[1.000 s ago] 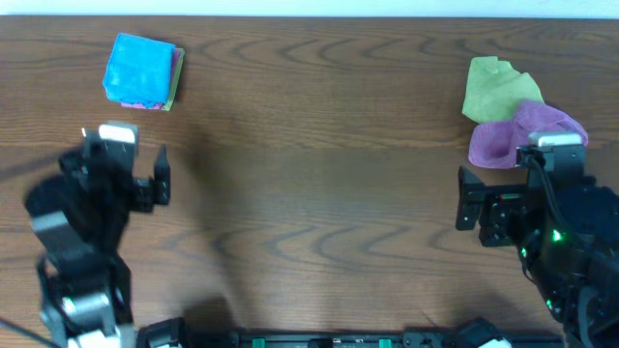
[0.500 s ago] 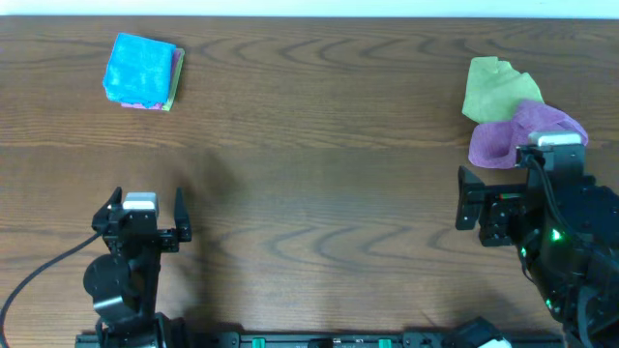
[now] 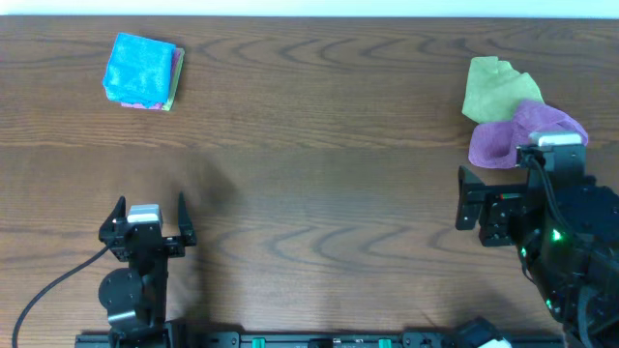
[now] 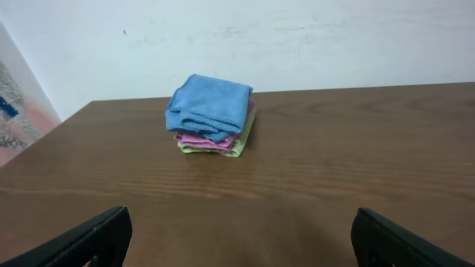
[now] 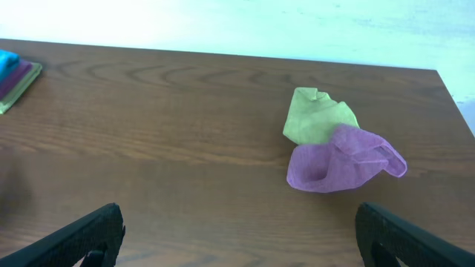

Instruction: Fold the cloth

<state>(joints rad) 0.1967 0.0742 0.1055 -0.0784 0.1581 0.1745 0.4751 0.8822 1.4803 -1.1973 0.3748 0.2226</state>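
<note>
A crumpled purple cloth (image 3: 525, 135) lies at the right of the table, overlapping a crumpled green cloth (image 3: 491, 87) behind it. Both also show in the right wrist view, the purple cloth (image 5: 343, 162) in front of the green cloth (image 5: 318, 119). My right gripper (image 5: 237, 237) is open and empty, high over bare wood, short of the purple cloth. My left gripper (image 3: 150, 206) is open and empty near the front left edge; in its wrist view the jaws (image 4: 237, 237) are spread wide over bare table.
A folded stack of cloths, blue on top of pink and green (image 3: 143, 71), sits at the far left; it also shows in the left wrist view (image 4: 211, 113). The wooden table (image 3: 319, 164) has its far edge at a white wall. The right arm (image 3: 561, 232) stands front right.
The left arm has drawn back from the left side toward the front edge and settled with its gripper pointing at the far side. The right arm and the cloths have not moved.
</note>
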